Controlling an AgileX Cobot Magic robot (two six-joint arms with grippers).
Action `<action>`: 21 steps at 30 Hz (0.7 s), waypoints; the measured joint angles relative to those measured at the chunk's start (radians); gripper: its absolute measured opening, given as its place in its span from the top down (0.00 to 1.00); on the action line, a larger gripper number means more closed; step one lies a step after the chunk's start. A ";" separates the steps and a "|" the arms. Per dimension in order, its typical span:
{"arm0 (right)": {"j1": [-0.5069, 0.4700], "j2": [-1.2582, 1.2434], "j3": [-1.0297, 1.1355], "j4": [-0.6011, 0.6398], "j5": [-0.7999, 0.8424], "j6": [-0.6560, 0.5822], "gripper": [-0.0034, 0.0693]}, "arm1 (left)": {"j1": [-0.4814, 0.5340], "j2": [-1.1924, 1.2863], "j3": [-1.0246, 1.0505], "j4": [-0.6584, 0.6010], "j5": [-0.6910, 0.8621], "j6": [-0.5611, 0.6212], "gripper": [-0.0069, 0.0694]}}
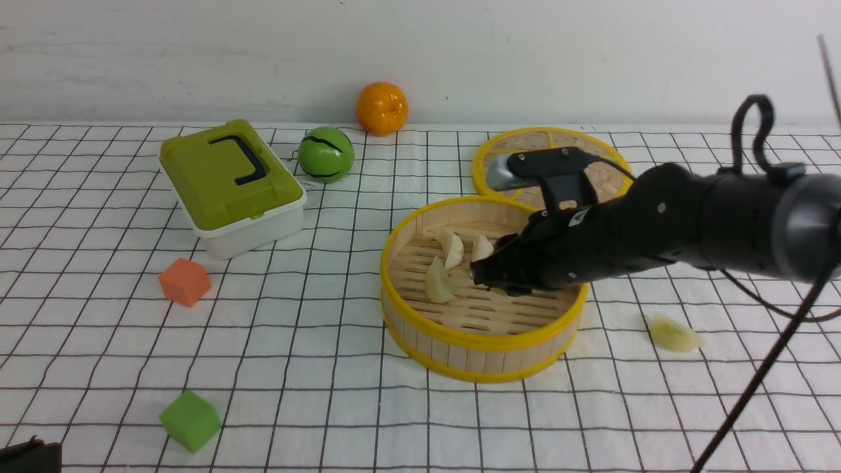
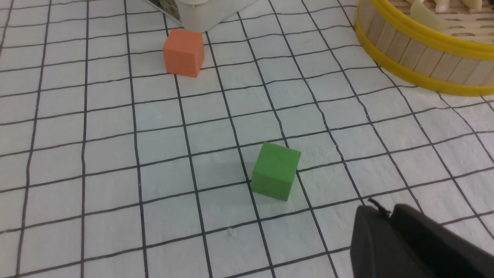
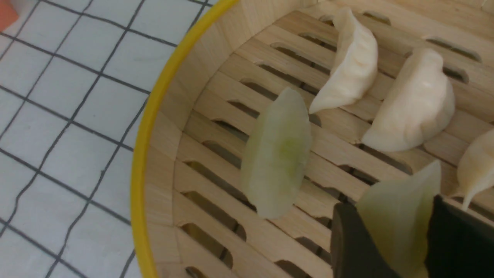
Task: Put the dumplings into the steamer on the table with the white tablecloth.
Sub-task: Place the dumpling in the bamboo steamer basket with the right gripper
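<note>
Right gripper point(image 1: 489, 274): black fingers clamped on one pale green, glossy, crescent-shaped dumpling point(image 3: 397, 208); reached in over the right rim, centre of the front view.
Held dumpling: hanging inside the round, shallow steamer of light wooden slats with yellow rims point(image 1: 483, 341), low over the slatted floor; contact with the floor not determinable.
Resting in steamer: four in the right wrist view, namely a green-tinged dumpling point(image 3: 278, 154), a white pleated dumpling point(image 3: 355, 65), a second white dumpling point(image 3: 417, 104), and a fourth dumpling point(image 3: 478, 166) cut off by the frame edge.
Deciding relation: bare slats under the claw; green-tinged dumpling just left of it in the front view, not touching.
Judged next move: opening the fingers in place, no sideways travel needed.
Stray dumpling point(image 1: 673, 334): on the white, black-gridded tablecloth point(image 1: 295, 341), lower right of the front view, apart from the steamer wall; long axis roughly left to right, dipping slightly rightward.
Nearer arm for the stray: right, by judgement.
Left gripper point(image 2: 405, 243): only a black part shown, lower right of the left wrist view, near a green foam cube point(image 2: 276, 170); fingers nearly shut.
</note>
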 joint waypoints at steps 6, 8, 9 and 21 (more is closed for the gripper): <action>0.002 0.057 0.000 0.050 -0.064 0.000 0.63 | 0.000 0.000 0.000 0.000 0.000 0.000 0.84; 0.002 0.071 0.000 0.067 -0.073 0.000 0.63 | 0.000 0.000 0.000 0.000 0.000 0.000 0.84; 0.002 0.072 0.000 0.069 -0.076 0.000 0.63 | 0.000 0.000 0.000 0.000 0.000 0.000 0.84; 0.002 0.068 0.000 0.095 -0.077 0.000 0.42 | 0.000 0.000 0.001 0.000 0.000 0.000 0.83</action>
